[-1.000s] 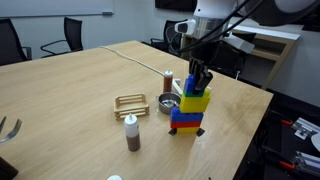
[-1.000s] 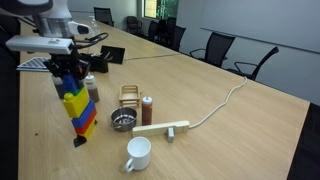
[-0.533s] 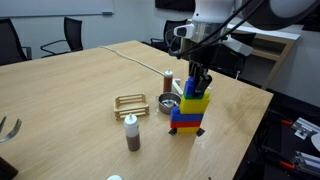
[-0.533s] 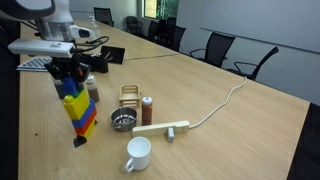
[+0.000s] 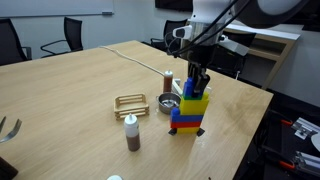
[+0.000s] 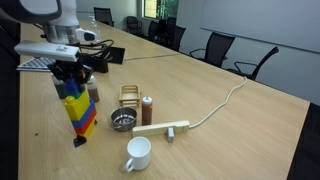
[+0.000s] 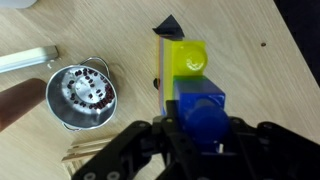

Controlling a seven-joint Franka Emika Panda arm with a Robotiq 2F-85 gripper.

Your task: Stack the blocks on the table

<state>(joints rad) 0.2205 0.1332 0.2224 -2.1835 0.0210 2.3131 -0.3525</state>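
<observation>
Wooden tabletop (image 5: pixel 70 80) carries a block stack (image 5: pixel 189 110), standing upright near one edge. Layers in an exterior view run yellow, red, blue, yellow from the bottom up, with a small black piece (image 5: pixel 198 131) at the foot. The gripper (image 5: pixel 199 82) hangs straight down over the top of the stack. In the wrist view the fingers (image 7: pixel 150 140) sit narrow, close on both sides of the top blue block (image 7: pixel 200 102). They press on it. A yellow block (image 7: pixel 185 57) shows just beyond the blue one in that view.

A metal bowl (image 5: pixel 168 104) sits just beside the stack, also seen in the wrist view. A brown shaker (image 5: pixel 168 79) stands behind the bowl, and a wooden rack (image 5: pixel 131 103) lies near it. A white-capped bottle (image 5: pixel 131 132) stands upright in front of the rack. In an exterior view a white mug (image 6: pixel 138 153) sits apart from the stack, and a power strip (image 6: pixel 163 128) lies with a cable (image 6: pixel 215 110) running off it.
</observation>
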